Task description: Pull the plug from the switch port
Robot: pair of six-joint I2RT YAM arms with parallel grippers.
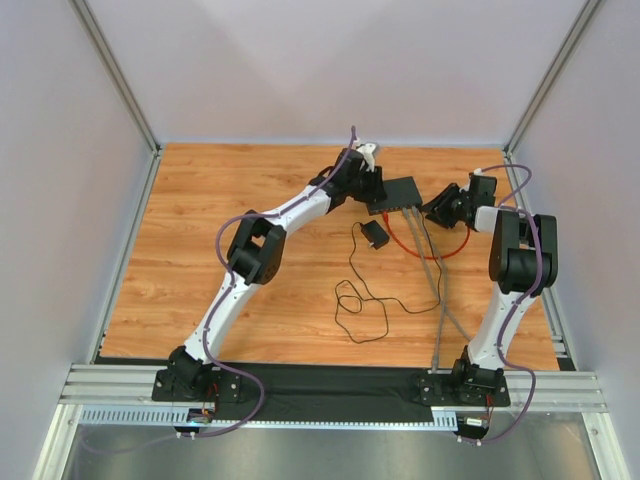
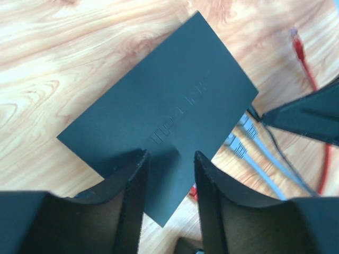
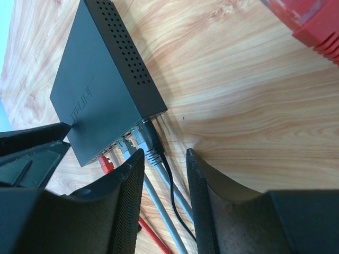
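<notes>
The switch (image 1: 400, 192) lies near the table's far edge, right of middle; the left gripper (image 2: 169, 157) hovers spread over its lid, likely to steady it, while the right gripper (image 3: 163, 156), jaws spread, straddles the grey plug (image 3: 149, 151) seated in the switch port (image 3: 127, 138), not yet pinching

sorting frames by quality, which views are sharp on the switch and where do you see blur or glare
Top external: even soft light, no glare, network switch small but clear. Left wrist: the switch's logo is smeared, red plug at upper right blurred. Right wrist: vent holes crisp, red plug in the top corner far out of focus, fingers dark.
</notes>
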